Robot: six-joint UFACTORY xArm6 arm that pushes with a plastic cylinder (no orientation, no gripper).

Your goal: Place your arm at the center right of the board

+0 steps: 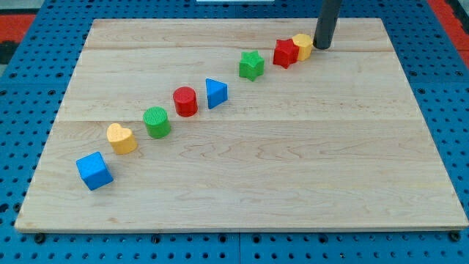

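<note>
Near the counter's (pixel 242 176) top right, my tip (pixel 322 47) stands upright, touching the yellow block (pixel 303 45); the rod holds nothing.

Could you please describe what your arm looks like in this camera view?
Only a straight, smooth rod shows, dark grey to black and round in section, entering from the view's top. No cables, markings or joints are visible. My tip is plain and blunt, the same dark colour.
</note>
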